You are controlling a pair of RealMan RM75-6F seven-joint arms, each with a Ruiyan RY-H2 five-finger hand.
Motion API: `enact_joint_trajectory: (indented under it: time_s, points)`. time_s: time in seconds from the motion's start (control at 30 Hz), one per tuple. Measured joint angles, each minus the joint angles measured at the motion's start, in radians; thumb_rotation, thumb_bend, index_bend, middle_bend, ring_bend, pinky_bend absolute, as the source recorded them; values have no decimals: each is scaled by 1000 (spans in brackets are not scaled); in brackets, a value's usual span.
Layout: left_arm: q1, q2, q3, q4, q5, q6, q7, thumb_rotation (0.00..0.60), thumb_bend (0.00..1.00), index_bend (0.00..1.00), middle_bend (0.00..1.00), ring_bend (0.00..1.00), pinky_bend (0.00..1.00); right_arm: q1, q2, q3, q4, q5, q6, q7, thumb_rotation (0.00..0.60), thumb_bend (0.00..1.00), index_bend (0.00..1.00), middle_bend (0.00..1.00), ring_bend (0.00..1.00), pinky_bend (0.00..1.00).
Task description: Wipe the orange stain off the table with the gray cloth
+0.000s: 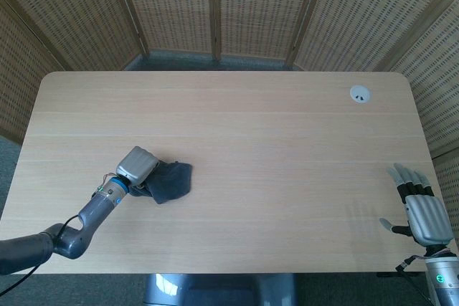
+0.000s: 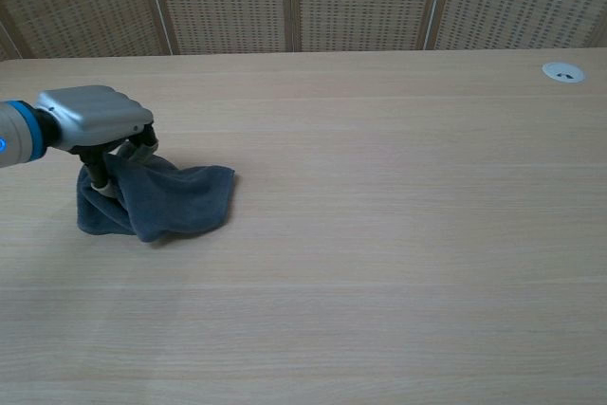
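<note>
Gray cloth (image 2: 161, 201) is bunched on the table's (image 1: 287, 141) front-left part, pinched at its left end by the left hand's (image 1: 136, 166) fingers (image 2: 100, 177). Right hand (image 1: 424, 214) sits off the front-right corner, fingers spread, holding nothing.

cloth (image 2: 171, 201) dark gray | table (image 2: 398, 215) light wood | screen (image 1: 215, 5) woven tan
</note>
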Motion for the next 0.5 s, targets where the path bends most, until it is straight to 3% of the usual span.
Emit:
enact_joint_trajectory:
  time_s: [0.23,0.5]
  points:
    - [28,45,8,2,45,9,-37,600,245,701,758,742,964,2,-1,-3,-5,-5,-3,-3,600,0,0,0,0,0]
    - [4,-41,-14,47,29,-17,44,600,246,701,758,741,963,1,5,-1,-4,-3,0,20,600,0,0,0,0,0]
